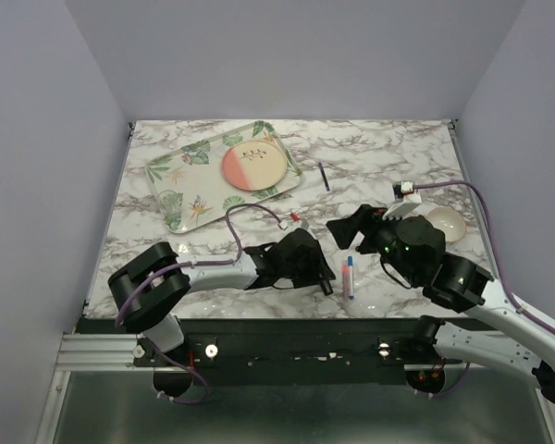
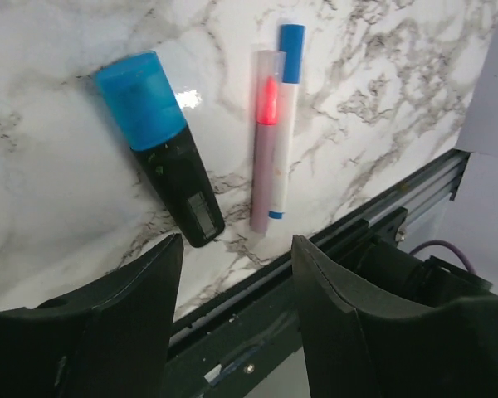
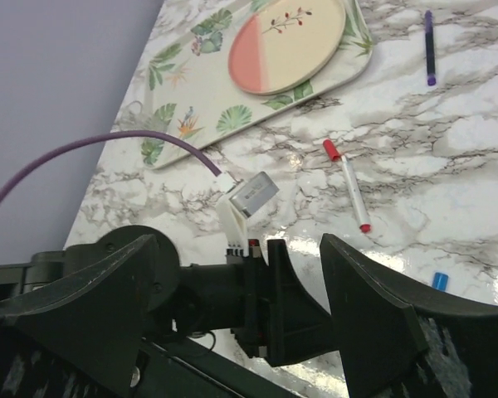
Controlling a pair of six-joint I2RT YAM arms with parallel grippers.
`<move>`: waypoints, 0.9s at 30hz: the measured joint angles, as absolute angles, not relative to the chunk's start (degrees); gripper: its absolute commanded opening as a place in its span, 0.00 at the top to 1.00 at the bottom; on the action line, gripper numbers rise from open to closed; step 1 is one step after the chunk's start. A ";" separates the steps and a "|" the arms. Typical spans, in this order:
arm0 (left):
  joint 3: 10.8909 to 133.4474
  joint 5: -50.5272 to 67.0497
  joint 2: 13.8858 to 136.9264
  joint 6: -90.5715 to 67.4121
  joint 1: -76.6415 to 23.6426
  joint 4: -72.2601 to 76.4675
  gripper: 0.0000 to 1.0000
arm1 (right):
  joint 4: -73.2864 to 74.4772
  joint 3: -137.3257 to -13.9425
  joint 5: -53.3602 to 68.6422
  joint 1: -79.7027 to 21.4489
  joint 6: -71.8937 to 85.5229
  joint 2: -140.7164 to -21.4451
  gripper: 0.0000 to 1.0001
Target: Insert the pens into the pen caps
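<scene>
Hanging left pincer (image 2: 237,249) and right pincer (image 3: 241,249) open, empty, eyeing capped chunky dark marker (image 2: 178,178) lying on the table (image 2: 58,199) at left's 11 o'clock, probably light, stiff, slick plastic, so grabbing mid-barrel.

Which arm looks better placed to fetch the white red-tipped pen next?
Probably right: the right fingers, open, face the white pen and red cap; the left fingers overlook the capped marker.
</scene>
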State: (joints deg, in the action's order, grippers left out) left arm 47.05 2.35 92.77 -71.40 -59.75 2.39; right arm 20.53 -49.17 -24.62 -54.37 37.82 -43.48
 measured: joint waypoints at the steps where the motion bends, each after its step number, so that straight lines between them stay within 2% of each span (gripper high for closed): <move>1: 47.16 1.98 91.90 -71.44 -59.99 1.89 0.33 | 20.84 -49.34 -24.75 -54.37 37.54 -43.88 0.14; 5: 46.83 -2.57 85.34 -70.94 -60.40 -2.74 0.26 | 20.95 -49.69 -25.28 -53.76 34.70 -46.24 0.16; 13: 39.44 -16.58 67.13 -68.77 -59.48 -11.62 0.25 | 20.18 -51.79 -18.92 -44.58 26.89 -59.16 0.33; 21: 26.83 -26.35 47.77 -68.34 -58.83 -16.47 0.26 | 19.84 -58.48 -12.23 -40.53 22.70 -81.91 0.51; 27: 24.58 -30.26 39.55 -67.20 -58.61 -17.10 0.26 | 20.69 -64.64 -9.96 -40.49 20.43 -95.57 0.53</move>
State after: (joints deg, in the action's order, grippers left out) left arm 24.58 -30.26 39.55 -67.20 -58.61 -17.10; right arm 20.69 -64.64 -9.96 -40.49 20.43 -95.57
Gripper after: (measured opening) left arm 0.743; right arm 0.477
